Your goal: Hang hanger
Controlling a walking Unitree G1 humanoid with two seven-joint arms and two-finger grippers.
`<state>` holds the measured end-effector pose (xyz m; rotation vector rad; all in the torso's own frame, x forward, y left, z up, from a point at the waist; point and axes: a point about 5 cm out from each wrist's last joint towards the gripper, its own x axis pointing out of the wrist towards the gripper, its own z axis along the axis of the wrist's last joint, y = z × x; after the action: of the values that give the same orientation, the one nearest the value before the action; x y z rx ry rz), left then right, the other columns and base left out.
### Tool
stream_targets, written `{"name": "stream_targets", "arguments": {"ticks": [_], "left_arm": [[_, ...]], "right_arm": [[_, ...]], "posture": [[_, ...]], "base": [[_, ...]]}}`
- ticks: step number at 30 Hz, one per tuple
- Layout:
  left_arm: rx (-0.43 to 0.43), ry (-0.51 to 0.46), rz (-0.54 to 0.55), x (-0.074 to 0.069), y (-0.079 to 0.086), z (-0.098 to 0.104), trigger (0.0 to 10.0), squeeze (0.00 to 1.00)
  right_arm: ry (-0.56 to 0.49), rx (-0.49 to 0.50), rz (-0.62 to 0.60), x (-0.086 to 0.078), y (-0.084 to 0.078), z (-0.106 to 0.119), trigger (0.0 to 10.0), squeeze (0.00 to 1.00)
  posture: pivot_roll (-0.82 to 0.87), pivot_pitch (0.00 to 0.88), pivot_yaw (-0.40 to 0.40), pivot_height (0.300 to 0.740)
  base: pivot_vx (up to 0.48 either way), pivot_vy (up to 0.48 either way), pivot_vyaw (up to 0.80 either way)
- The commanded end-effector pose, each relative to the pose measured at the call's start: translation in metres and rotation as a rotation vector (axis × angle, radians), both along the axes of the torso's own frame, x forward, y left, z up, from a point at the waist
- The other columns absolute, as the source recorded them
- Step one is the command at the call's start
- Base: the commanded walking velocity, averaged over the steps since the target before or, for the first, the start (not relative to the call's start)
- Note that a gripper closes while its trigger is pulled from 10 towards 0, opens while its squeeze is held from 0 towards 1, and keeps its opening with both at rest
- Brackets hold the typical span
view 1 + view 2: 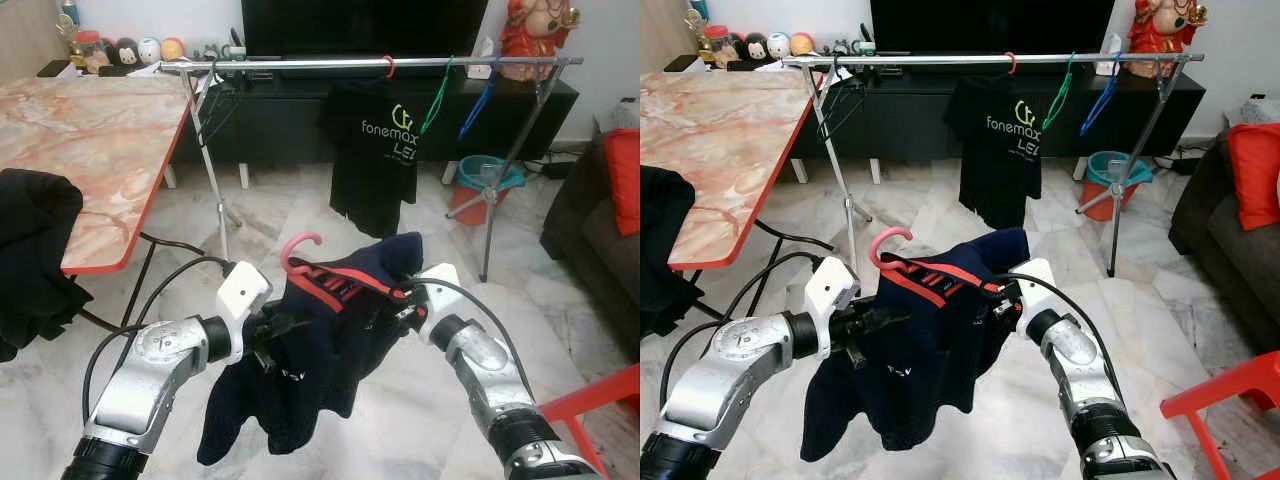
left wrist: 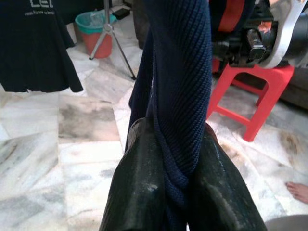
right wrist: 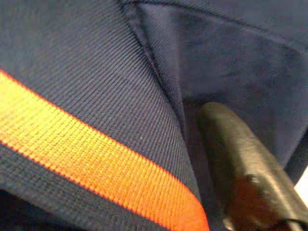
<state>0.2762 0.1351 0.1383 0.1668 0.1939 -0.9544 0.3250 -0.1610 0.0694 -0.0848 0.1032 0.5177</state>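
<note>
The left gripper [image 2: 175, 192] is clamped narrowly on a fold of the dark navy shirt [image 1: 330, 350], the ribbed cloth squeezed between its two black fingers [image 2: 139, 192] and rising out of them. The right gripper [image 1: 405, 298] is pressed into the other side of the same shirt, near its red stripe [image 3: 96, 168]; one black finger [image 3: 245, 163] lies against the cloth, and whether that grip is closed cannot be told. Between the two grippers the shirt hangs in front of the robot on a pink hanger [image 1: 300, 250], whose hook stands up above the collar while the rest of the garment droops toward the marble floor [image 1: 300, 210]. Farther ahead stands a metal clothes rail [image 1: 370, 64] on splayed legs, well apart from the held hanger. On it hang a black T-shirt [image 1: 375, 150] on a red hook, a green hanger [image 1: 437, 100], a blue hanger [image 1: 478, 105] and a black hanger [image 1: 215, 105] near its left end. A teal and orange bin [image 1: 485, 180] sits behind the rail's right leg. To the left is a marble-topped table [image 1: 90, 150] with a red edge, and a red stool [image 2: 250, 96] stands at the right.
</note>
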Motion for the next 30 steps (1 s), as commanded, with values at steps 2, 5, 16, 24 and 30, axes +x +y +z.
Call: {"name": "stream_targets", "arguments": {"ticks": [2, 5, 16, 24, 30], "left_arm": [[0.022, -0.024, -0.034, -0.003, 0.000, 0.003, 10.0, 0.00], [0.072, -0.005, -0.030, -0.006, 0.007, -0.005, 10.0, 0.00], [0.418, 0.008, -0.120, -0.018, 0.048, -0.026, 10.0, 0.00], [0.578, -0.023, -0.241, -0.022, 0.068, -0.016, 10.0, 0.00], [0.626, -0.075, -0.266, -0.017, 0.076, -0.002, 10.0, 0.00]], "right_arm": [[-0.010, -0.021, -0.004, 0.002, -0.002, 0.002, 0.0, 0.00], [0.000, -0.041, -0.002, 0.001, -0.004, 0.000, 0.0, 0.00], [0.016, -0.110, 0.081, 0.000, -0.005, 0.001, 0.0, 0.00], [0.077, -0.226, 0.176, -0.003, -0.015, -0.005, 0.0, 0.00], [0.135, -0.315, 0.232, -0.009, -0.019, -0.014, 0.0, 0.00]], "posture": [[0.18, 0.000, -0.044, 0.736], [0.18, 0.000, -0.045, 0.736], [0.17, 0.000, -0.055, 0.736], [0.17, 0.003, -0.075, 0.736], [0.18, 0.010, -0.092, 0.736]], "base": [[0.000, 0.000, 0.00], [0.000, 0.000, 0.00], [0.000, 0.000, 0.00], [0.000, 0.000, 0.00], [0.000, 0.000, 0.00]]}}
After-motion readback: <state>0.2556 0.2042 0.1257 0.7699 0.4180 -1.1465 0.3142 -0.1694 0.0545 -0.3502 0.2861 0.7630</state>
